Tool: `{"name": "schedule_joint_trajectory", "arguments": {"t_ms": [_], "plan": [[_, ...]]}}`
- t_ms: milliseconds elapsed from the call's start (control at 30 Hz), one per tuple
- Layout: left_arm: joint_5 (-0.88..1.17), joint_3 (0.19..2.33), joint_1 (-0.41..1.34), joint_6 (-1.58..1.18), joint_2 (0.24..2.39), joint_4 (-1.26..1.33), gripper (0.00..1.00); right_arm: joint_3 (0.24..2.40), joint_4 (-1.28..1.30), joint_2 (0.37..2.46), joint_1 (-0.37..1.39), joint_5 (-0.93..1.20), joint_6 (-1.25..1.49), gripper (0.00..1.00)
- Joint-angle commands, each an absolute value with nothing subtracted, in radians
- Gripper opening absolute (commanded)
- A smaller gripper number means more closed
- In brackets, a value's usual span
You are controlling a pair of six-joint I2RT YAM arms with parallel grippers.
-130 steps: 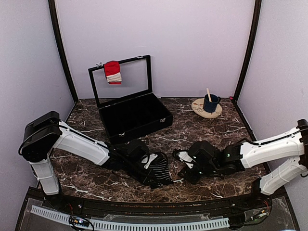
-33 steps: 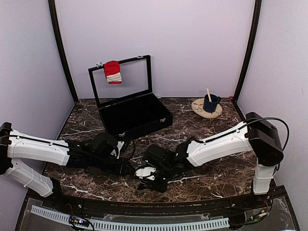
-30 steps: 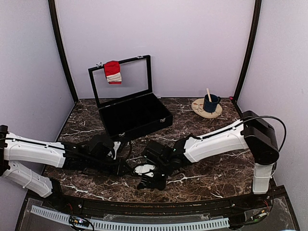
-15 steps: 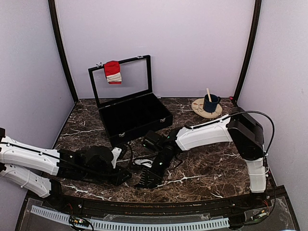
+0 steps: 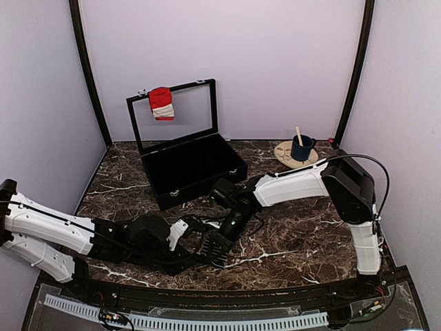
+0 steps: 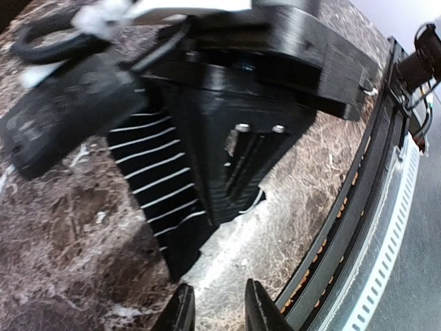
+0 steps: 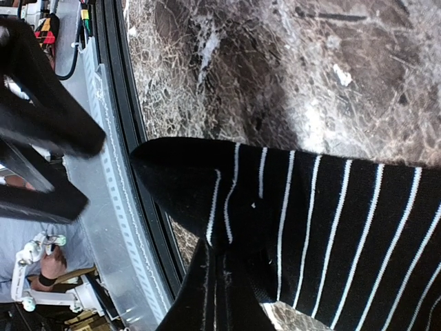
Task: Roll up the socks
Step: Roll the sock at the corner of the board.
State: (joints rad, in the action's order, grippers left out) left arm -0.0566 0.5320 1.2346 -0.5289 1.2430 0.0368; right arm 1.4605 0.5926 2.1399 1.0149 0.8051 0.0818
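My right gripper (image 7: 215,289) has its fingers pressed together on a fold of the soft black sock with thin white stripes (image 7: 310,207). It pinches the fabric at the lower middle of the right wrist view. The rest of the cloth spreads toward the right edge of that view.

From above, this sock (image 5: 215,247) sits well below the centre of the frame, over the dark brown marbled table (image 5: 296,227). My right arm reaches it from the right side. I cannot tell whether the cloth rests on the stone or hangs just off it.

My left gripper (image 6: 217,316) is slightly spread. Its two tips stand apart at the bottom edge of the left wrist view, with only bare marble between them. Above them in that view lies the striped sock (image 6: 155,172), under the black body of my other tool.

A small red sock with a white band (image 5: 161,102) hangs over the raised lid of the open black case (image 5: 200,189), in the upper left of the overhead view. A dark blue mug (image 5: 301,147) stands on a round wooden coaster (image 5: 286,155) at the upper right.
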Motion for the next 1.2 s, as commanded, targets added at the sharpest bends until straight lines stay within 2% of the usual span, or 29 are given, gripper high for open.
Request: {"name": "schedule_joint_trajectory", "arguments": {"t_ms": [0, 467, 1167], "plan": [[-0.021, 0.590, 1.258, -0.435, 1.286, 0.052, 0.28, 1.462, 0.604, 2.166, 1.010, 0.839, 0.101, 0.00], [-0.080, 0.720, 1.270, -0.390, 1.446, -0.042, 0.27, 1.427, 0.594, 2.171, 0.999, 0.851, 0.107, 0.00], [-0.119, 0.742, 1.275, -0.395, 1.473, -0.015, 0.27, 1.414, 0.613, 2.180, 0.982, 0.878, 0.074, 0.00]]}}
